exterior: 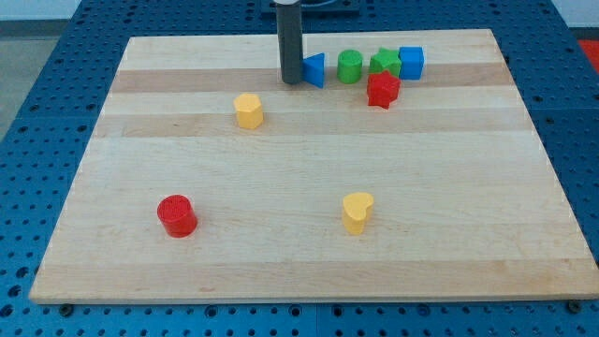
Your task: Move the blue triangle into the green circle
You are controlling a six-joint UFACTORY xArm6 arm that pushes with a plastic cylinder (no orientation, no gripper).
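The blue triangle [315, 69] sits near the view's top, just left of centre-right. The green circle [350, 65] stands a short gap to its right. My tip [291, 80] is at the end of the dark rod, right against the blue triangle's left side, touching or nearly touching it. The rod comes down from the view's top edge.
A green star [383, 62] and a blue cube [411, 62] stand right of the green circle, with a red star [382, 89] just below them. A yellow hexagon [248, 109], a red cylinder [176, 215] and a yellow heart [357, 212] lie elsewhere on the wooden board [468, 187].
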